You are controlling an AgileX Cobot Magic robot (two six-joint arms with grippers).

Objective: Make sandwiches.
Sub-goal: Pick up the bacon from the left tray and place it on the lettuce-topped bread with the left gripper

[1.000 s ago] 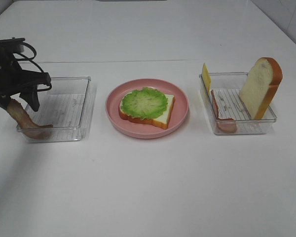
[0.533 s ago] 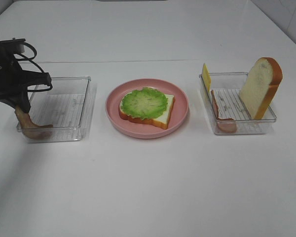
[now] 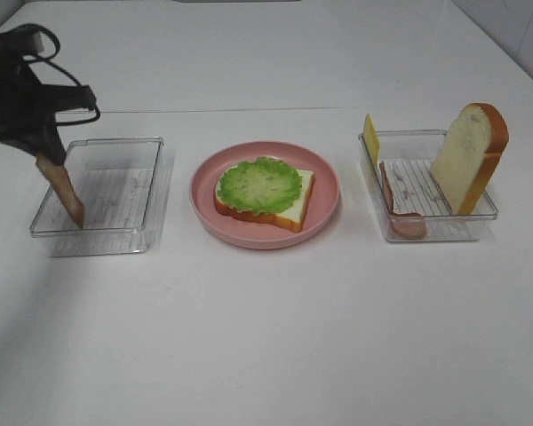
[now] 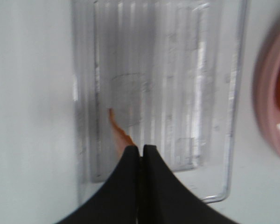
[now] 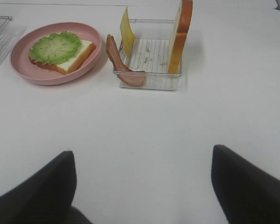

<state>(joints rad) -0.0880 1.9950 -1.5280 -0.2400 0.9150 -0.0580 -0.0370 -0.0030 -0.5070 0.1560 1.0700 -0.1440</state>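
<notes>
Left tool (image 3: 46, 158) pinches bacon (image 3: 67, 191) over clear tray (image 3: 115, 142); right tool (image 5: 141, 154) spread wide.

The high camera stands off the arms on the near side of the worktop (image 3: 266, 337) and looks down at a slant toward the far edge. It takes in the left tray (image 3: 115, 191), the plate (image 3: 200, 191) and the right tray (image 3: 417, 186) in one row.

The left wrist camera hangs close over the left tray, facing almost straight down past the left claw (image 4: 140, 148). With the high view it shares that tray, the bacon strip (image 4: 119, 133) and a blurred plate edge.

The right wrist camera sits low, well back, facing the far edge between the right claw (image 5: 143, 151) fingers. It shares the plate, the right tray and a corner of the left tray.
</notes>
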